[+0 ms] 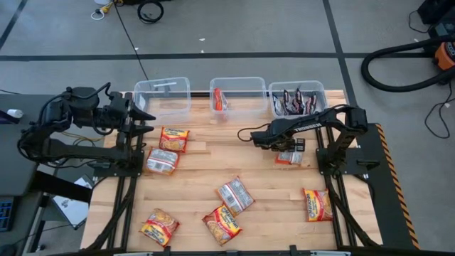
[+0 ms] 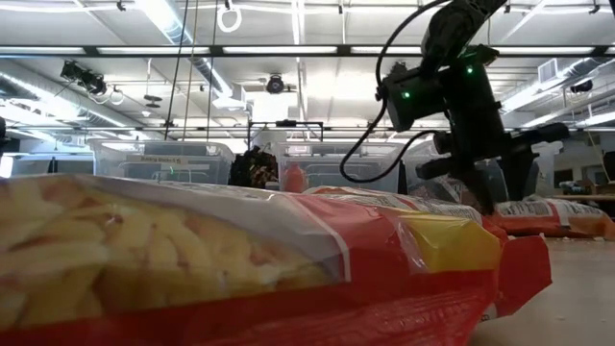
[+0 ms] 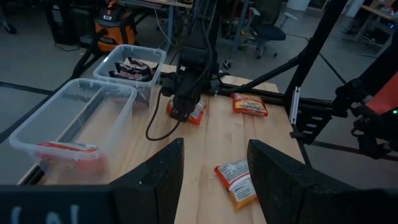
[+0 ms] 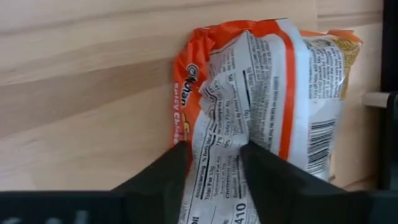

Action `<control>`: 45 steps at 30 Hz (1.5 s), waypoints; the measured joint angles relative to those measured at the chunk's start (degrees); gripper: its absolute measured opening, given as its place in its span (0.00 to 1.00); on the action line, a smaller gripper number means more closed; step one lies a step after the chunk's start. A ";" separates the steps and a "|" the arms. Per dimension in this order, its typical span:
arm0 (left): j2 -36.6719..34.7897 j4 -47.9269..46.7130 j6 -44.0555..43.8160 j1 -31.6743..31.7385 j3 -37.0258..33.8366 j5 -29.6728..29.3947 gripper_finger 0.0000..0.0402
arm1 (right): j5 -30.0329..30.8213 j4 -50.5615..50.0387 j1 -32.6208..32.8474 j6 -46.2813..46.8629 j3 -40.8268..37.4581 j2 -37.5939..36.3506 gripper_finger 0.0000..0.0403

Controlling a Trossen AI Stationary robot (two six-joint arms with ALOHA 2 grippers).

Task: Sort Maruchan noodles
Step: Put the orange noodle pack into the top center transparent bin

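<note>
While right gripper point(image 1: 290, 155) jaws pinch an orange packet point(image 4: 261, 106), black-packet bin point(image 1: 297, 99) beside, left gripper point(image 1: 144, 116) jaws released

Bright overhead light, uneven picture quality

Ceiling strip lights point(image 2: 288, 50) glared white in the low view, where the nearest noodle packet point(image 2: 192, 259) was a soft blur filling the foreground; the table point(image 1: 263, 178) from above was evenly lit with faint shadows; the left wrist view was dim and bluish, its own fingers point(image 3: 155, 180) dark and unfocused; the right wrist view was warm, the packet's print point(image 4: 249, 112) sharp
</note>
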 joint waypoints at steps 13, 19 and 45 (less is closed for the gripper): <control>0.00 -0.72 0.35 -0.01 0.00 0.01 0.45 | -0.22 -0.81 0.00 -11.96 13.91 -1.47 0.02; 0.00 -0.71 0.37 -0.02 -0.01 0.02 0.45 | 0.30 12.36 -2.63 -26.60 25.66 -6.54 0.02; 3.87 8.57 -4.70 -0.02 -0.02 -3.88 0.45 | -15.24 44.73 -24.06 -40.39 27.87 6.90 0.01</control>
